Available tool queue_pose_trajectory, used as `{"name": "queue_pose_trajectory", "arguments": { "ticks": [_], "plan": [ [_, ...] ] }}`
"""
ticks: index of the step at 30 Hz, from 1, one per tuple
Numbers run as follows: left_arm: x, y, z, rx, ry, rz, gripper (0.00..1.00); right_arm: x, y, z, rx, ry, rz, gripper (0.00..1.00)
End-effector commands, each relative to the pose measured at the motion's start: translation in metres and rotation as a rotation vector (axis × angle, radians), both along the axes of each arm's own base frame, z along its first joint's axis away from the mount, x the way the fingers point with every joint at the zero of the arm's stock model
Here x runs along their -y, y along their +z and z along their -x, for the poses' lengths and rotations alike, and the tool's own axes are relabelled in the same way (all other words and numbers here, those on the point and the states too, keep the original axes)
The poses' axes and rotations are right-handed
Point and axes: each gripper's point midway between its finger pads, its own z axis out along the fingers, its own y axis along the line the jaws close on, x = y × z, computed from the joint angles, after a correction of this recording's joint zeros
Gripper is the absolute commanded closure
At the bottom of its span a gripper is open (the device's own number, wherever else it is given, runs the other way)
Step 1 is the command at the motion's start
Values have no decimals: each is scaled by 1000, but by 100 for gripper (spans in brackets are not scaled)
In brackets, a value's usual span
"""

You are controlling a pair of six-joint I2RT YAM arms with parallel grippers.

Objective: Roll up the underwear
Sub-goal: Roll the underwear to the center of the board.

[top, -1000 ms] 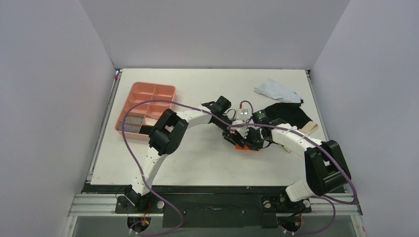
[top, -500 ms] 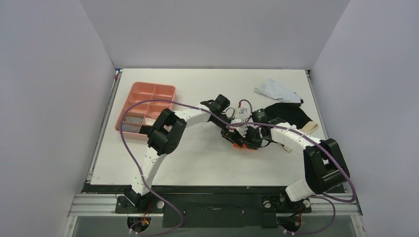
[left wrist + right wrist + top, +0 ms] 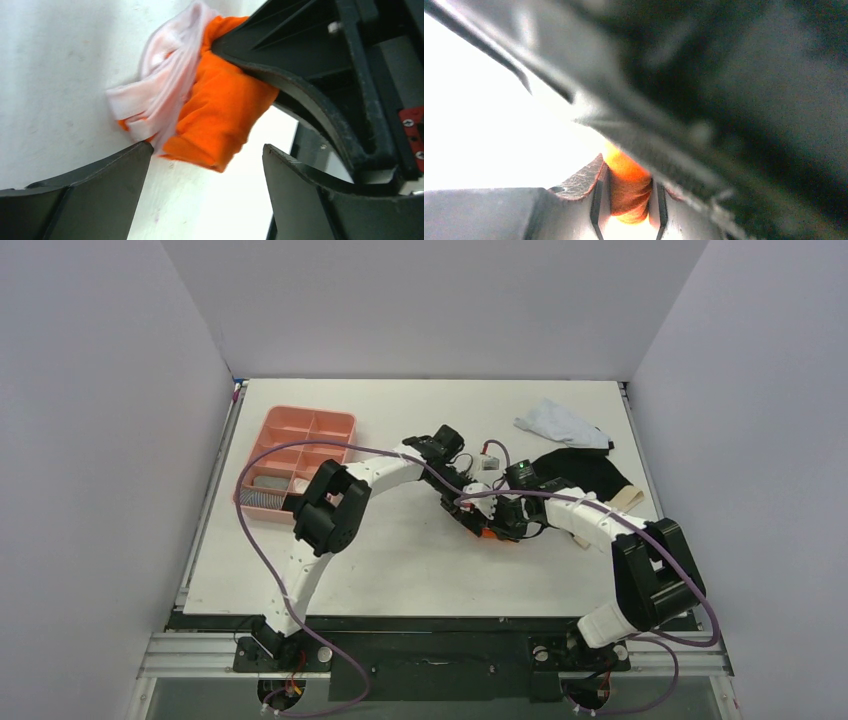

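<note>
The orange underwear [image 3: 215, 112] with white stripes is bunched into a small folded bundle on the white table; it also shows in the top view [image 3: 487, 533]. My right gripper [image 3: 629, 200] is shut on it, with orange cloth pinched between its fingers, and it shows in the top view [image 3: 503, 522]. My left gripper [image 3: 205, 146] is open, its jaws standing either side of the bundle's near end without clamping it; it sits just left of the right one in the top view [image 3: 467, 506]. The black underwear [image 3: 585, 470] with its beige waistband [image 3: 628, 498] lies flat to the right.
A light blue cloth [image 3: 560, 423] lies at the back right. A pink compartment tray [image 3: 262, 456] stands at the left, with small items in its near cells. My two grippers are crowded close together, and the left one's body blocks most of the right wrist view.
Both grippers and the orange bundle have shifted slightly left and towards the back of the table. The left arm has drawn back a little.
</note>
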Motion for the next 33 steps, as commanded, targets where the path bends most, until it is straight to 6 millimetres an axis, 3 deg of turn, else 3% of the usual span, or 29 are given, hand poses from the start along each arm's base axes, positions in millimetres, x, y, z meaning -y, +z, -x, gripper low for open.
{"name": "queue_pose_trajectory", "arguments": {
  "ticks": [1, 11, 16, 19, 22, 24, 28, 33],
  "plan": [
    [-71, -36, -30, 188, -35, -221, 15, 72, -32, 67, -290, -122, 308, 100],
    [-102, -25, -23, 158, -78, -215, 15, 71, -32, 65, -306, -130, 315, 100],
    [-128, -20, -36, 148, 33, -199, 16, 69, -32, 67, -355, -136, 317, 100],
    [-148, -3, -50, 185, 145, -170, 16, 65, -32, 66, -414, -136, 326, 100],
    [-165, 2, -54, 206, 234, -155, 16, 64, -31, 65, -457, -139, 339, 100],
    [-174, 15, -58, 261, 285, -140, 16, 61, -30, 59, -469, -143, 341, 100],
    [-182, 25, -60, 365, 332, -121, 16, 58, -29, 54, -494, -152, 345, 100],
    [-176, 43, -60, 525, 330, -73, 16, 55, -30, 55, -561, -160, 338, 100]
  ]
}}
